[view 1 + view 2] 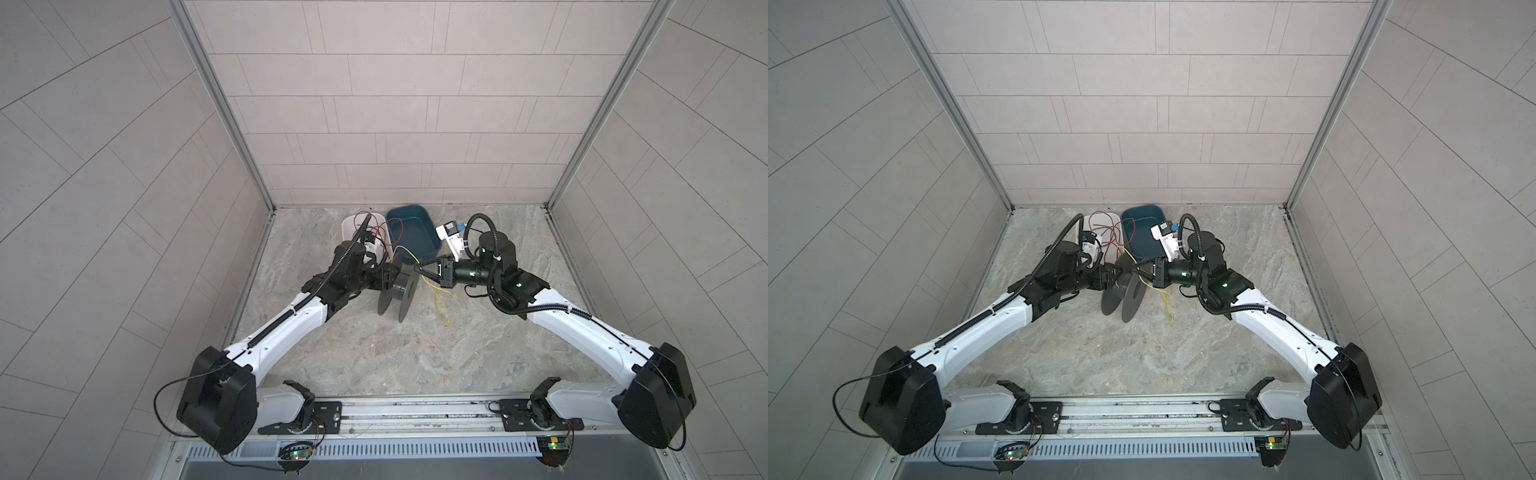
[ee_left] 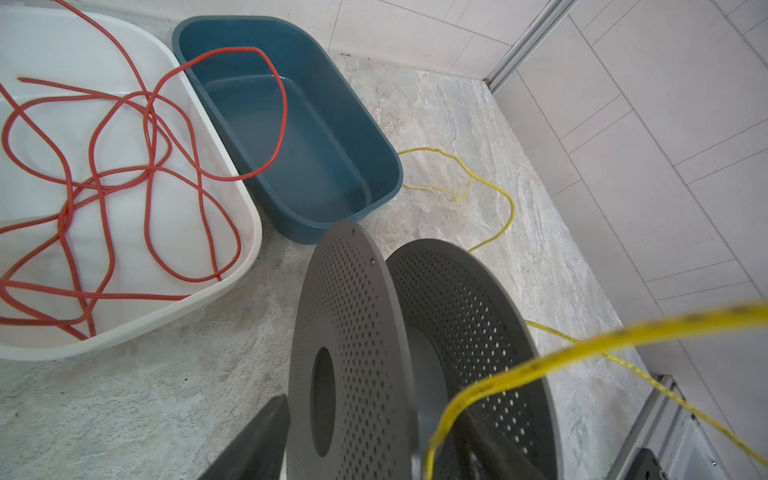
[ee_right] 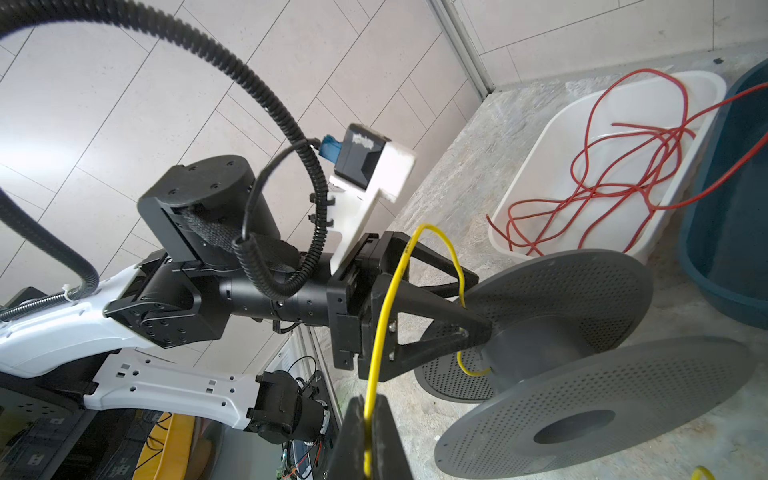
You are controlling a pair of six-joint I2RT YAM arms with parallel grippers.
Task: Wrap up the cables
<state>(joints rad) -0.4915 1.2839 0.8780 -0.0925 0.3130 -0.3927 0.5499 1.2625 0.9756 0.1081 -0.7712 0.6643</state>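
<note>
A dark grey perforated spool (image 1: 400, 286) (image 1: 1126, 296) stands on the edges of its two flanges at mid-table. My left gripper (image 1: 388, 277) (image 3: 480, 303) is open and straddles one flange (image 2: 353, 332): one finger lies outside it and the other rests against the core. The thin yellow cable (image 3: 384, 316) (image 2: 582, 343) rises from the core and arcs over the left gripper. It ends pinched in my right gripper (image 1: 417, 270) (image 3: 368, 453), which is shut on it just right of the spool. The slack of the cable (image 1: 441, 301) (image 1: 1169, 309) trails over the table.
A white tray (image 1: 348, 226) (image 2: 232, 270) holding a tangled red cable (image 2: 145, 124) sits at the back. A dark blue tub (image 1: 432, 245) (image 2: 291, 226) stands beside it, and one red loop hangs over into the tub. Both lie just behind the spool, near the back wall.
</note>
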